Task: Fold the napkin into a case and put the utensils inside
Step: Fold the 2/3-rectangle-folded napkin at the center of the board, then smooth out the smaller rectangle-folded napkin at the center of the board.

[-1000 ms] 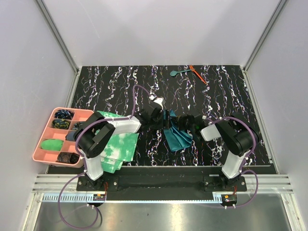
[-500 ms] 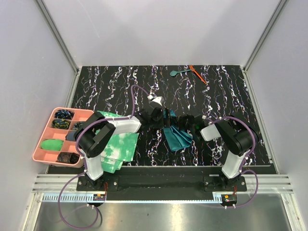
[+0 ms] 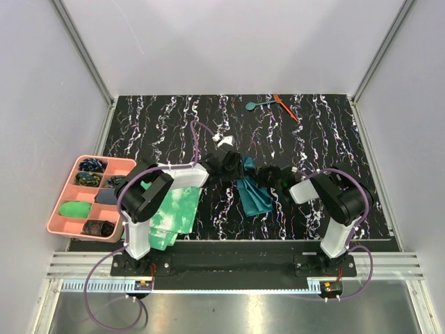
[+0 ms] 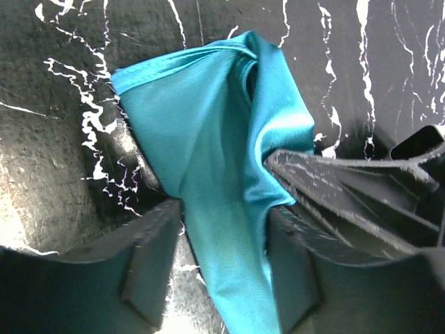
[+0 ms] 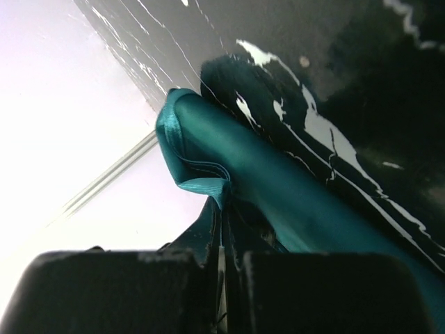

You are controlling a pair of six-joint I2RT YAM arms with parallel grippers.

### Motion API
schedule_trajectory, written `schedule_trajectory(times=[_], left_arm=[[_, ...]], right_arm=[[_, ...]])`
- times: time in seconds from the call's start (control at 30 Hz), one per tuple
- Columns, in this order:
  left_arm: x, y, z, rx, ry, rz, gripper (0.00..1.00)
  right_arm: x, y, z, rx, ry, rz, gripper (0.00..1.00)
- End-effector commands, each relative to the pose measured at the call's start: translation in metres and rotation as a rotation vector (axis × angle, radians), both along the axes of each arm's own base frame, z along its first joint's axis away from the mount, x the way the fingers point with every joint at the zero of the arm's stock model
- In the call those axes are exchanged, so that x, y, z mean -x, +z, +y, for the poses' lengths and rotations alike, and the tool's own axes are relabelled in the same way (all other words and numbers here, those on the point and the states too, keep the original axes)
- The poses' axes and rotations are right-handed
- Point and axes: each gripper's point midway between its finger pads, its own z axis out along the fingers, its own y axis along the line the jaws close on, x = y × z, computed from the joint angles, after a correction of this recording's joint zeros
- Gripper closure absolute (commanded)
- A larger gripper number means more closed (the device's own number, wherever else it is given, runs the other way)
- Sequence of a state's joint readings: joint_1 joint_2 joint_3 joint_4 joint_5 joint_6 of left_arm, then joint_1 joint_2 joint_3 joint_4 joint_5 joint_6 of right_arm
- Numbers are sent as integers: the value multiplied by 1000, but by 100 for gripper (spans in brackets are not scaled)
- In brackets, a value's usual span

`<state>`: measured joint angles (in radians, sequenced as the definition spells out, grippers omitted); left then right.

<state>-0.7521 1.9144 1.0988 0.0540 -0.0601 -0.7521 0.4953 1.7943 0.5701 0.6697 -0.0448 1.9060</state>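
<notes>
- While both arms reach inward, low over the black marbled table, the left gripper and right gripper meet nose to nose at the far end of the napkin, which lies bunched mid-table.
- Left gripper: jaws spread, one finger on each side of a raised teal fold, with the cloth filling the gap.
- Right gripper: jaws pressed together, pinching the napkin's hemmed edge.
- Left wrist view only: the right gripper bites the fold from the opposite side.
- Top view only: teal spoon and orange-red stick lie together at the table's far edge, well apart from the napkin. A pink tray and tie-dye cloth sit beside the left arm.
</notes>
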Motion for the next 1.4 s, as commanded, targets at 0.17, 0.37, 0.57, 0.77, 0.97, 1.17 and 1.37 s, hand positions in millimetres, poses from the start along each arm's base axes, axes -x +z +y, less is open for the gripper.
schedule_trajectory(times=[0.17,0.37,0.57,0.77,0.97,1.17,1.37], left_arm=[[-9,-31,16,-57,82,51,59],[-8,-35,20,-67,80,57,65],[-7,-36,21,-64,66,63,68],[-6,-37,18,-49,50,63,71],[-3,-37,17,-49,32,66,75],[-1,-36,16,-40,21,76,81],[0,-31,17,-40,18,70,83]], right_arm=[[26,-6,17,-35,104,29,81],[21,5,24,45,223,-50,63],[20,40,9,280,374,-195,47],[24,93,-31,493,512,-351,19],[65,84,-38,548,841,-412,20],[84,71,-35,547,955,-504,53],[96,50,-32,514,986,-484,64]])
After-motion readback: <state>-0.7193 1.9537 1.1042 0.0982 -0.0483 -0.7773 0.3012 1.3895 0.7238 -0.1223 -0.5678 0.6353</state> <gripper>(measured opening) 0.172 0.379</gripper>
